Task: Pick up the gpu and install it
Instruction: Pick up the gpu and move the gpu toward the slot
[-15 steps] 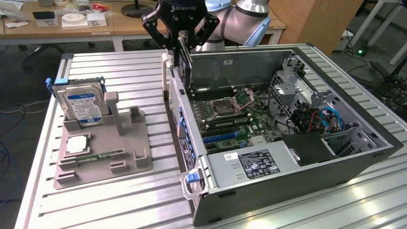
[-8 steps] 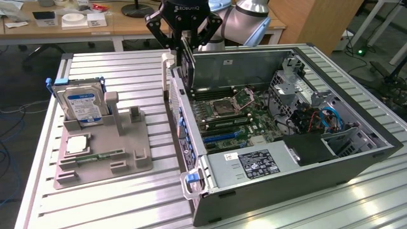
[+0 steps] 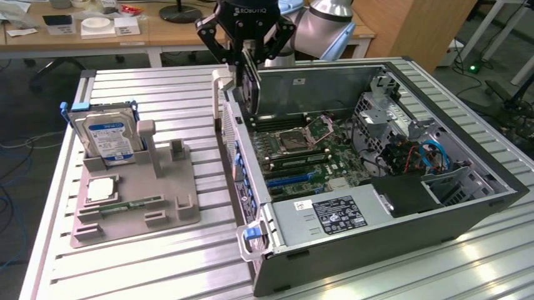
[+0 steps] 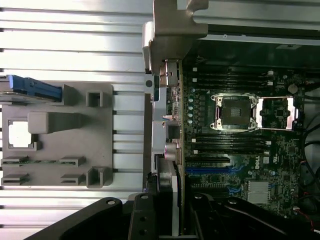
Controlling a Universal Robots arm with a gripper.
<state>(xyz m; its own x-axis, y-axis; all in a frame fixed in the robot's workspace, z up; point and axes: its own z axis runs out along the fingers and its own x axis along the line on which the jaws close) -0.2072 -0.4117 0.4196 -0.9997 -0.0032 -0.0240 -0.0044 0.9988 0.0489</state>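
Your gpu (image 3: 250, 84) hangs on edge in the air from the gripper (image 3: 247, 59), whose fingers (image 4: 144, 215) are clenched on its upper edge. It sits just inside the rear wall of the open computer case (image 3: 467, 206), above the motherboard (image 3: 313, 156) and apparently not touching it. I judge the upright hold keeps the card's connector edge pointing down at the board, where the blue slot (image 4: 207, 170) lies, and its bracket end close to the rear wall.

The case lies on its side across the middle of the surface (image 3: 125, 262), reaching the edge on the exterior view's right. A grey holder (image 3: 167, 212) sits toward the edge on the exterior view's left, with the hard drive (image 3: 104, 134) propped upright and a memory stick (image 3: 129, 204) standing on its long edge in it.

From the wrist you see the card edge-on, so it blends into the rear wall's metal. You cannot tell which slot it is lined up with. Its lower edge is hard to make out, and the arm above the gripper is cut off.
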